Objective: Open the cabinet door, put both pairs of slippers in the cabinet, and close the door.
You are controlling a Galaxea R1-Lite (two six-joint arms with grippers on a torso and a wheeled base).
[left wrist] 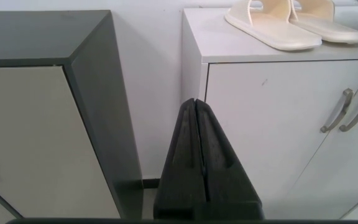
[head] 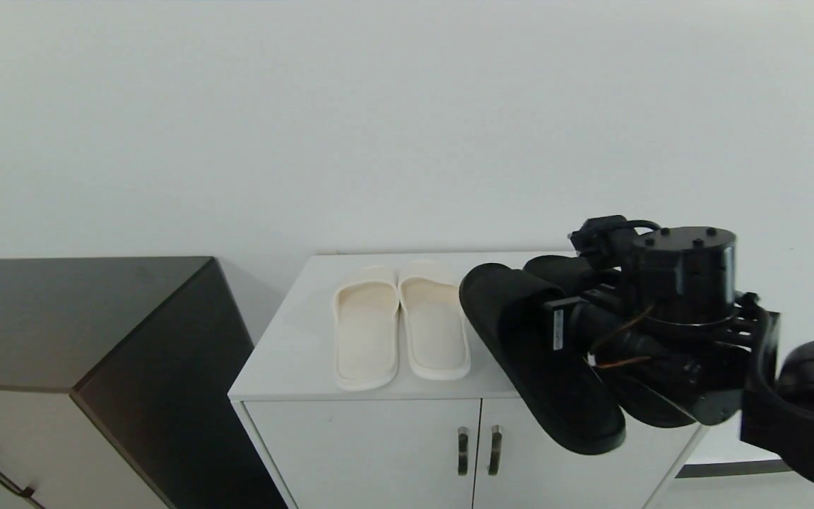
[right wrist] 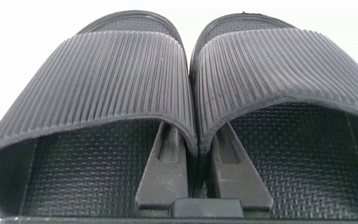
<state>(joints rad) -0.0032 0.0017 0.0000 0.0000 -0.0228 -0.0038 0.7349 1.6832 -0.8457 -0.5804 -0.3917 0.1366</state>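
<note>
Right gripper (right wrist: 192,134) clamped on 2 black slippers (head: 548,367), left gripper (left wrist: 195,107), fingers (left wrist: 182,149) together, cabinet doors (head: 364,452) closed

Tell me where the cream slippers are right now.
Head view: the cream slippers lie side by side on top of the white cabinet, left of centre, just left of the black slippers in the right gripper.
</note>
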